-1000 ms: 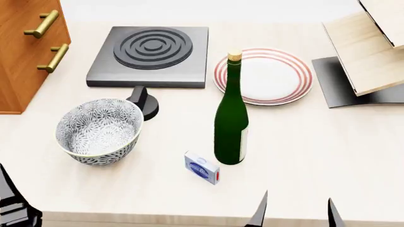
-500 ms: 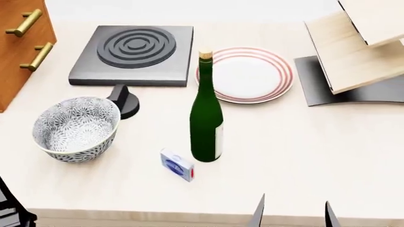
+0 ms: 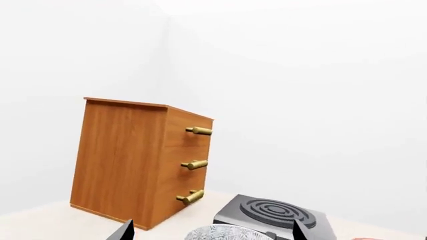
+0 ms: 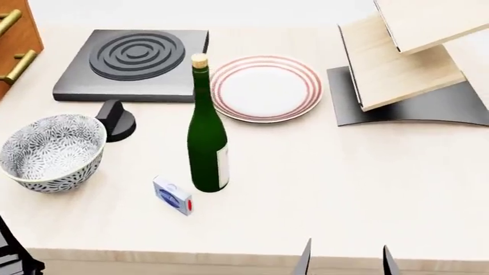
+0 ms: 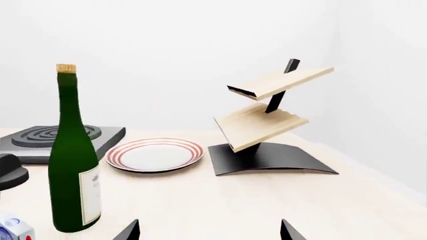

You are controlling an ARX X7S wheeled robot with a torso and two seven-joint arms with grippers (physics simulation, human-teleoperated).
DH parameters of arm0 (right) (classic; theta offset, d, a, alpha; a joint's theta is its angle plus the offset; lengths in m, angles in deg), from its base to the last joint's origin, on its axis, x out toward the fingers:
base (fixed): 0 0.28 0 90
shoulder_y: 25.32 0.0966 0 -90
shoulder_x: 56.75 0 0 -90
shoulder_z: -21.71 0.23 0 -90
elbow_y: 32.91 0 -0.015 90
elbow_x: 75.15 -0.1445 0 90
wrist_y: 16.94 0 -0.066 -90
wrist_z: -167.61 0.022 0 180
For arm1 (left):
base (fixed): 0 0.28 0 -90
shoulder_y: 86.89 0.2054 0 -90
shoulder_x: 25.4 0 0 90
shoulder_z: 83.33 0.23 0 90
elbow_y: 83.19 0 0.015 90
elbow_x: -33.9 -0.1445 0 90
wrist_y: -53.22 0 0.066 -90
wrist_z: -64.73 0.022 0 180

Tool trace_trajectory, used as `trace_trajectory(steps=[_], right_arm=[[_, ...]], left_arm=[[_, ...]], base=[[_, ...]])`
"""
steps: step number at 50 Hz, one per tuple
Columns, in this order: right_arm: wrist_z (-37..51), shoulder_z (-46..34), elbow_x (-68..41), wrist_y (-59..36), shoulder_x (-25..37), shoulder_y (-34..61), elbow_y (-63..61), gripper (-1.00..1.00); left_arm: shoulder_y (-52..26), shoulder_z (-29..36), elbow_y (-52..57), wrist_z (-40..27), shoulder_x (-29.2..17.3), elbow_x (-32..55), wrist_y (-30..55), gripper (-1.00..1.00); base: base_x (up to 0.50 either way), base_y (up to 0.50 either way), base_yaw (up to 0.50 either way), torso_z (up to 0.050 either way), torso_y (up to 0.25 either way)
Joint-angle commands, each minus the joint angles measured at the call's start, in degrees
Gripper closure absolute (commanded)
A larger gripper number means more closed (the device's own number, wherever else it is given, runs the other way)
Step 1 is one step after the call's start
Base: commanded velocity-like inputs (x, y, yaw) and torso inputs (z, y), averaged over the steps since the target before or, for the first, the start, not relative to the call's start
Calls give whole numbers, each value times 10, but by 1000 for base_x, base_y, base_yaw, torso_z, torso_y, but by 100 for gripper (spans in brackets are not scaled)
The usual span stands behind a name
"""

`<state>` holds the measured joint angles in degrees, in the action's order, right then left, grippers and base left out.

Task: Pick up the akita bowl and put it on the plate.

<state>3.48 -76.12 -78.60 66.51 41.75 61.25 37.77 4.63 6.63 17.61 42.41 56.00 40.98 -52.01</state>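
Akita bowl [image 4: 51, 152]: deep, grey-white floral, pale rim, upright at table's left, beside black knob [image 4: 116, 120]. Plate [image 4: 266, 87] red-ringed, well apart, past green bottle [image 4: 207, 137]. Left wrist view alone shows the wooden drawer cabinet [image 3: 137, 162] whole. Right gripper [image 4: 346, 259] fingers wide, empty; left gripper [image 3: 212, 232] likewise wide.

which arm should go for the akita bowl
Left. The akita bowl sits at the table's left side, just ahead of the left tool, which is open. The right tool is far off, with the green bottle between.

Right gripper [image 4: 346, 260]: thin dark tapered fingers [image 4: 305, 261]. Left arm [image 4: 14, 258]: black, ridged.
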Motion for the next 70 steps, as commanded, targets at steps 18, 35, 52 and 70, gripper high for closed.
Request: trace_trajectory(steps=[18, 35, 52, 70], right_arm=[[12, -33, 17, 23, 14, -6, -8, -100], [19, -45, 17, 23, 17, -5, -4, -100], [26, -55, 14, 23, 22, 1, 6, -100], [33, -61, 8, 21, 28, 3, 9, -100]], left_arm=[[0, 10, -1, -10, -11, 12, -5, -100], [0, 16, -9, -15, -16, 16, -13, -100], [0, 21, -16, -20, -20, 17, -20, -100], [-2, 28, -24, -25, -24, 18, -24, -100]], base=[[-7, -111, 0, 0, 0], [302, -43, 0, 0, 0], [350, -49, 0, 0, 0], [332, -49, 0, 0, 0]])
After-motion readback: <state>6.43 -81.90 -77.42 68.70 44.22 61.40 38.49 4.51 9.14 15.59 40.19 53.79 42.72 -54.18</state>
